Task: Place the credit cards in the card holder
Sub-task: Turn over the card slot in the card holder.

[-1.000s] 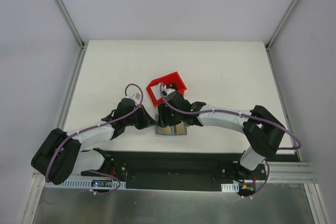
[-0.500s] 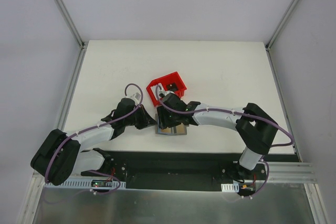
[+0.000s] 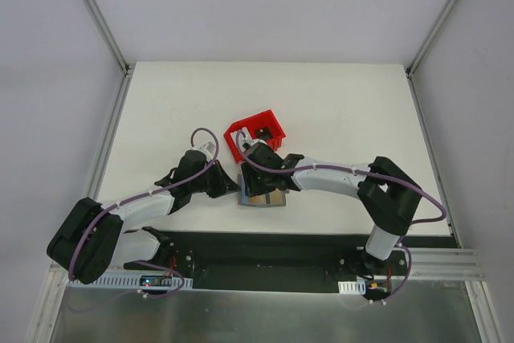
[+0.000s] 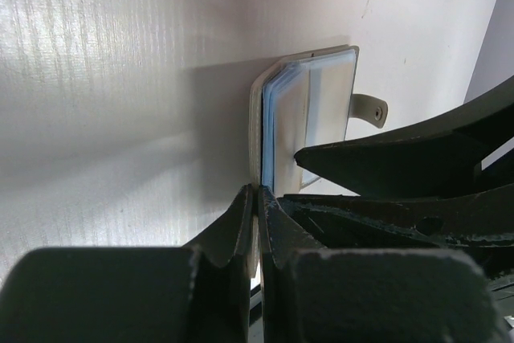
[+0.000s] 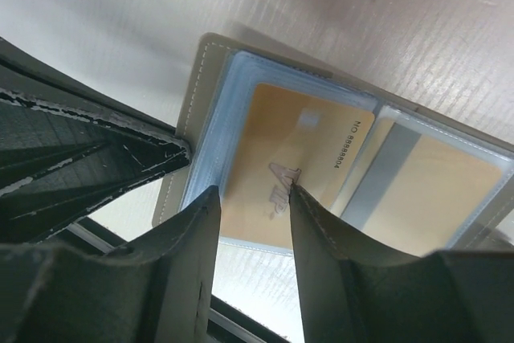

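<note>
Cards sit inside card holder.

The card holder has a matt grey-beige cover, leather-like with stitched edging (real or imitation, I cannot tell). Its clear plastic sleeves are glossy. The gold card inside is smooth, softly shiny. The table is matt white, faintly ribbed. The red bin is shiny plastic. The right gripper has matt black fingers, rough-edged.
</note>
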Robot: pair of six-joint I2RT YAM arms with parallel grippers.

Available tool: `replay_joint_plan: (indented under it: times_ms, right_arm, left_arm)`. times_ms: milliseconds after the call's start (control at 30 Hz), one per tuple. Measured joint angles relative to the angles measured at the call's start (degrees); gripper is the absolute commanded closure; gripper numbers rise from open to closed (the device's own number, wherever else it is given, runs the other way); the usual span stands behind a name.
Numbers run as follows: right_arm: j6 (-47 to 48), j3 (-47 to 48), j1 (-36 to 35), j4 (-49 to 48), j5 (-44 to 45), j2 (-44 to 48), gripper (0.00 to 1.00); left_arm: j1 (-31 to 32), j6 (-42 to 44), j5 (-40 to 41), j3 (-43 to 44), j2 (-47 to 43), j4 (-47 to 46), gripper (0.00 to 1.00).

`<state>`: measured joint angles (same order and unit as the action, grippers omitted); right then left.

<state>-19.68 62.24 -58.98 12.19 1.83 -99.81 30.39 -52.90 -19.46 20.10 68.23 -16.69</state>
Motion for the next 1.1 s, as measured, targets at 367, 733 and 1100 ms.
replay_joint_plan:
  times_ms: [367,733,1100]
  right_arm:
    - [1.33,1.42,-0.66,3.96,3.65,0.00,0.63]
    - [1.46,1.84,-0.81,4.09,3.89,0.00,0.56]
    - [0.79,1.84,-0.81,2.25,1.77,-0.02,0.53]
  left_arm:
    - [0.00,0.00,0.00,0.00,0.00,0.00,1.00]
    - [0.00,0.02,0.00,0.00,0.00,0.00,1.00]
    - [0.02,0.02,0.00,0.00,0.00,0.00,1.00]
